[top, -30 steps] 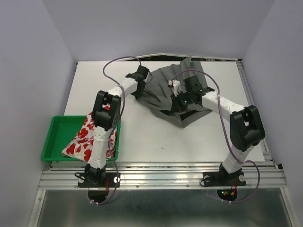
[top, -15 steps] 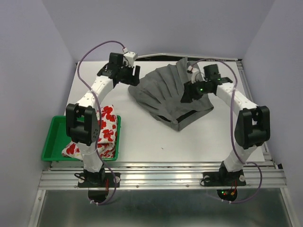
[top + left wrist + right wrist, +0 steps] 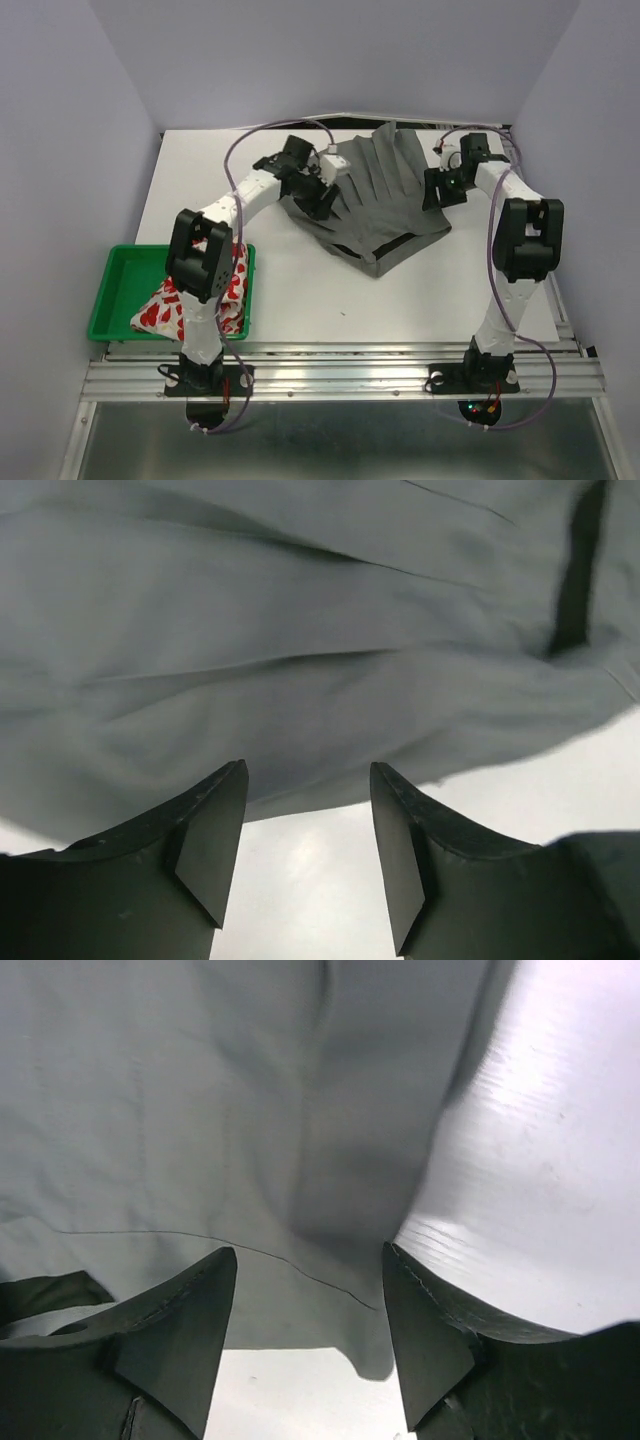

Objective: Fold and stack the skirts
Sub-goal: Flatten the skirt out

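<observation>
A dark grey skirt (image 3: 385, 195) lies spread with pleats on the white table (image 3: 300, 285), toward the back. At its left edge my left gripper (image 3: 323, 193) stands open. In the left wrist view the open gripper (image 3: 308, 770) has bare table between its fingers, and the grey skirt's (image 3: 300, 630) hem lies just past the tips. My right gripper (image 3: 437, 190) is open at the skirt's right edge. Its wrist view shows the open gripper (image 3: 310, 1252) over a corner of grey cloth (image 3: 200, 1110), not gripping it. The white skirt with red hearts (image 3: 160, 310) lies bunched in a tray.
The green tray (image 3: 110, 268) sits at the table's front left, partly behind the left arm. Purple cables loop over both arms. The enclosure walls stand close at the back and sides. A metal rail (image 3: 340, 375) runs along the near edge.
Both grippers opened, and the right one left the skirt's middle. The left one rose, and the right one moved to the skirt's right edge. The grey skirt lies spread wider than before.
</observation>
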Controlling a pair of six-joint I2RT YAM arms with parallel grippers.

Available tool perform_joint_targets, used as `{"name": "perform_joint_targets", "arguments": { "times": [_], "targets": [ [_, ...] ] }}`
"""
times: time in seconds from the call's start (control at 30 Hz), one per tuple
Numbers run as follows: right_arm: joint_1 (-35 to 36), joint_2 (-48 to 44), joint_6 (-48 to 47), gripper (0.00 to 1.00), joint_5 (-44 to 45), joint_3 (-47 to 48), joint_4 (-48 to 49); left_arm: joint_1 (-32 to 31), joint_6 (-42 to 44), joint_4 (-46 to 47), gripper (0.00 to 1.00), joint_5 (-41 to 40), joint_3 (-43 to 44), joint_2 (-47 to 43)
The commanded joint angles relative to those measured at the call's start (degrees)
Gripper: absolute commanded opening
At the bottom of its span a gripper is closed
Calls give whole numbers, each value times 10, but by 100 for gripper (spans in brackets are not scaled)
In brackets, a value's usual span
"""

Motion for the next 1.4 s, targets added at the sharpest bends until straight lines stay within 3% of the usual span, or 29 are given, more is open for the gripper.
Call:
{"name": "perform_joint_targets", "arguments": {
  "times": [0.0, 0.3, 0.6, 1.0, 1.23, 1.37],
  "targets": [
    [-31, 13, -6, 66, -5, 51, -68, -101, 174, -63, 66, -12, -39, -75],
    [-56, 15, -19, 67, -25, 42, -102, -219, 274, -43, 68, -114, -70, -89],
    [-62, 57, -12, 61, -65, 70, -136, -287, 319, -23, 70, -164, -77, -62],
    [-62, 84, -3, 37, -71, 83, -138, -315, 332, 8, 66, -189, -83, -15],
    [-62, 83, -2, 5, -77, 90, -145, -318, 350, 18, 57, -181, -140, -43],
    [-62, 84, -2, 1, -80, 93, -149, -318, 355, 17, 56, -172, -157, -64]
  ]
}}
